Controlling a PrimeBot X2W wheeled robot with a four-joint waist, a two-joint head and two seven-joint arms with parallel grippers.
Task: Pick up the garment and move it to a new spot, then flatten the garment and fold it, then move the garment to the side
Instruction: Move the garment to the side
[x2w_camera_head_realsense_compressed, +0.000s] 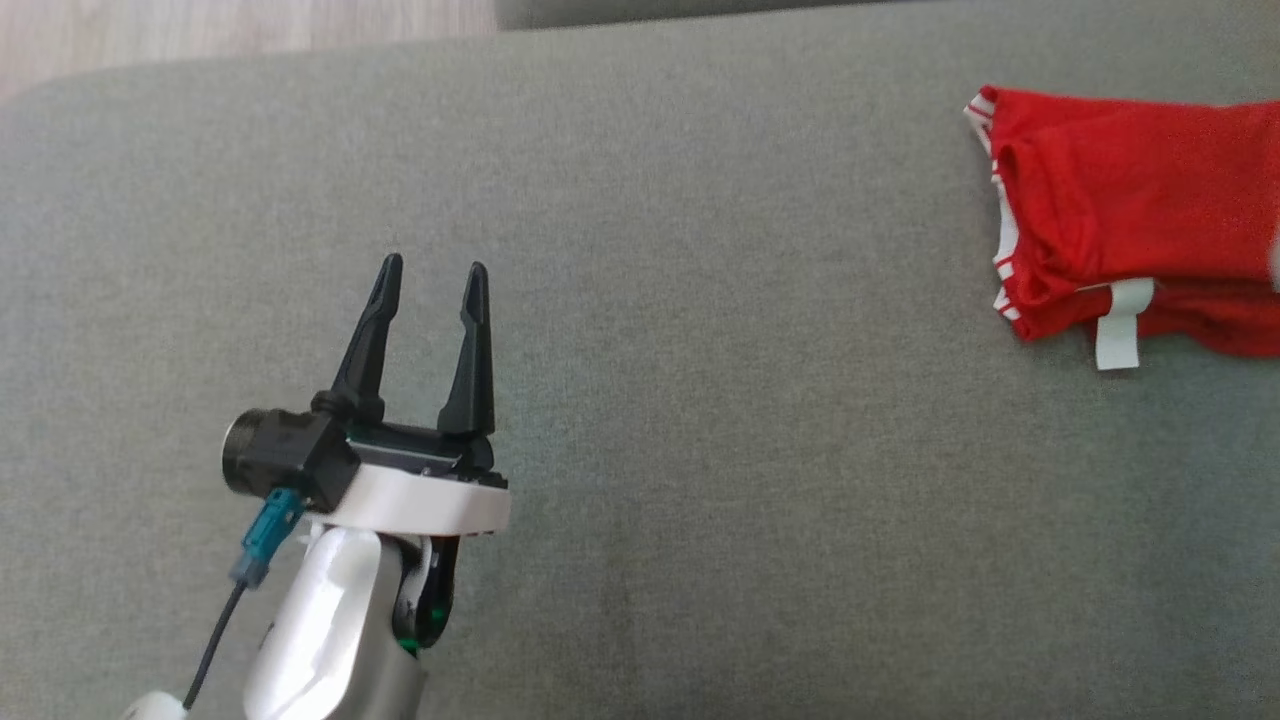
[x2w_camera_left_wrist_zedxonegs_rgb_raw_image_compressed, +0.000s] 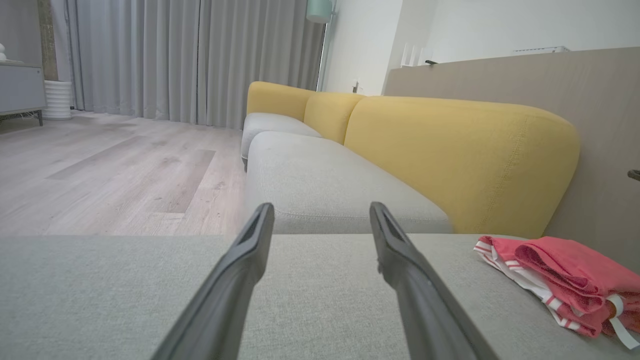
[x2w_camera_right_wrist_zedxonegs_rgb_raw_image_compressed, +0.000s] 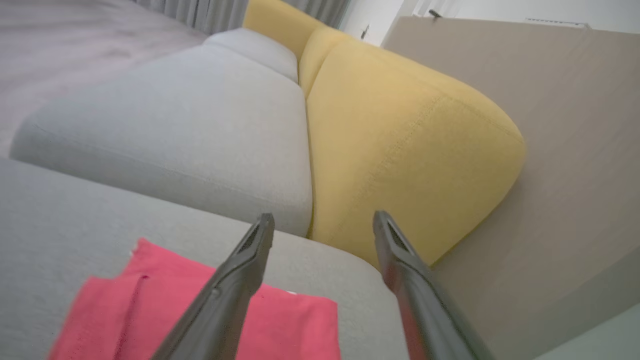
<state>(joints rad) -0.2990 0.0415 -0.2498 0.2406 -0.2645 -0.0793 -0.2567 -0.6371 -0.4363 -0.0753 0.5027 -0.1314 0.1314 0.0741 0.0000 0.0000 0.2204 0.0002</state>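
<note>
Lying folded at seat's (x2w_camera_head_realsense_compressed: 700, 420) right edge, garment (x2w_camera_head_realsense_compressed: 1130, 200) risked unfolding if R gripper's (x2w_camera_right_wrist_zedxonegs_rgb_raw_image_compressed: 324, 216) open fingers snagged it; L gripper (x2w_camera_head_realsense_compressed: 435, 265) open too.

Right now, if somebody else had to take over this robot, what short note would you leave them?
Left gripper: open, empty, above the grey cushion, well apart from the red garment.
Right gripper: open, nothing between its fingers, poised over the red garment's edge.
Red garment: lies folded in a compact bundle at the cushion's right side, white tag showing.
Done: folding and setting aside look finished.
Left: probably just check the fold is tidy and pull the arms clear.
</note>
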